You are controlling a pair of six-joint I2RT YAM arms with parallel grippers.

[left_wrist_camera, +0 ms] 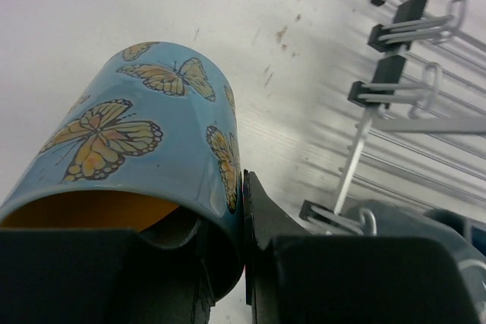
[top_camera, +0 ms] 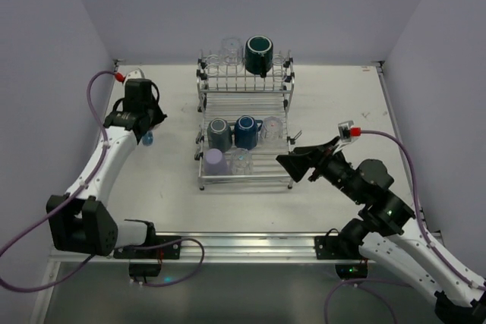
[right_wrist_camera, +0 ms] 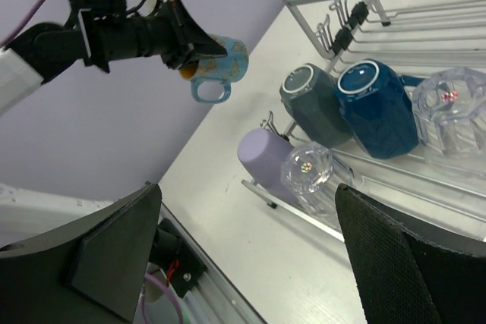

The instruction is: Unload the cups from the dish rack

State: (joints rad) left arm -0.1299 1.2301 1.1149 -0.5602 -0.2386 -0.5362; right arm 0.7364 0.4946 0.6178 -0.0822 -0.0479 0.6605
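Note:
My left gripper (top_camera: 144,131) is shut on the rim wall of a light blue butterfly mug (left_wrist_camera: 137,134) with an orange inside, one finger inside and one outside. It holds the mug (right_wrist_camera: 224,62) left of the dish rack (top_camera: 243,104), handle hanging down. On the rack's lower tray lie a grey-teal mug (top_camera: 219,134), a dark blue mug (top_camera: 246,132), a clear tumbler (top_camera: 272,128), a purple cup (top_camera: 214,161) and another clear tumbler (top_camera: 241,161). A teal mug (top_camera: 259,55) and a clear glass (top_camera: 230,49) sit on the rear tier. My right gripper (top_camera: 292,158) stands open at the rack's front right corner, holding nothing.
The table's rail (top_camera: 250,246) with the arm bases runs along the near edge. Purple walls close in the left, back and right sides. Bare white tabletop (top_camera: 159,187) lies between the left arm and the rack.

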